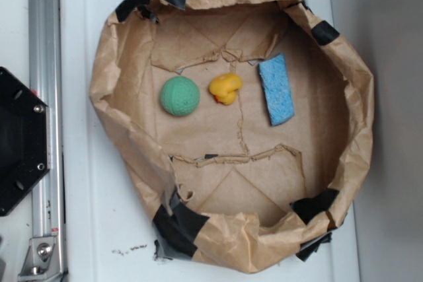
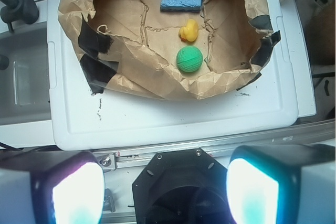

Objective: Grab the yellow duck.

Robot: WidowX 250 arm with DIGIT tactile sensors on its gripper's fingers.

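On top of the white lid (image 1: 86,216) sits a big crumpled brown paper nest (image 1: 119,117), its rim patched with black tape, and everything I care about lies on its flat floor. From largest to smallest inside: the blue sponge (image 1: 276,89) at one side, the green ball (image 1: 179,96) at the other, and between them the yellow duck (image 1: 225,88), just beside the ball and a little further from the sponge, touching neither as far as I can tell. My gripper (image 2: 165,187) hangs well back from the nest, outside its rim; in the wrist view the two fingers (image 2: 73,192) stand wide apart at the bottom corners with nothing between them. I judge the reach has not begun. To do it well I'd carry the arm over the tall paper wall rather than through it, centre above the duck, turn the fingers so neither comes down on the ball, then descend straight and close on the lumpy body.
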